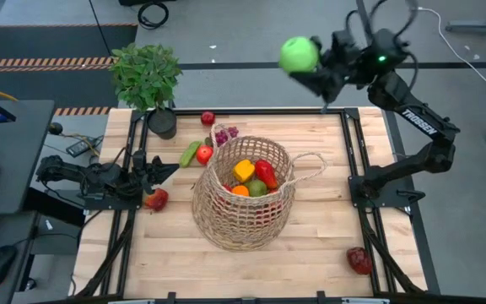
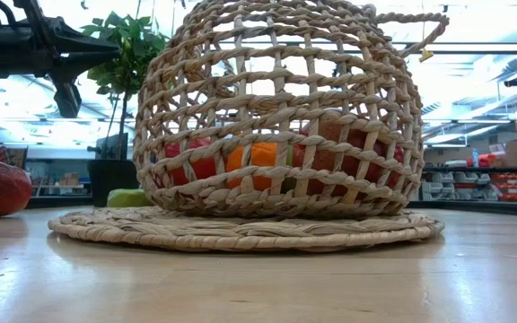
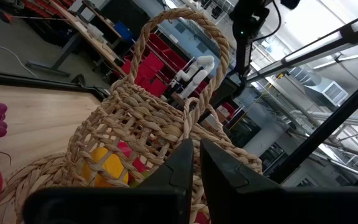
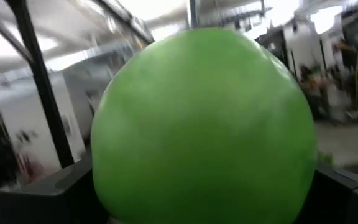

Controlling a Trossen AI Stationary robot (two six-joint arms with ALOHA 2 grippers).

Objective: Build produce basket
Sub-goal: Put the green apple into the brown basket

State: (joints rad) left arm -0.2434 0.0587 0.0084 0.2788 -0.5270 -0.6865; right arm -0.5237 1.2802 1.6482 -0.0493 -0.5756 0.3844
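Resting low at the table's left edge, left gripper [image 1: 154, 171] closed on nothing, beside a red apple [image 1: 156, 199]. Sitting mid-table, wicker basket [image 1: 226, 221] holding produce [image 1: 253, 177]. Raised beyond the far right corner, right gripper [image 1: 310, 69] clamping a green apple [image 1: 298, 54].

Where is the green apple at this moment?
The green apple is held in the right gripper, raised beyond the table's far edge in the high view, up and to the right of the basket. It fills the right wrist view.

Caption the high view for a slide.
Right gripper holds a green apple beyond the table's far edge; the basket already holds produce.
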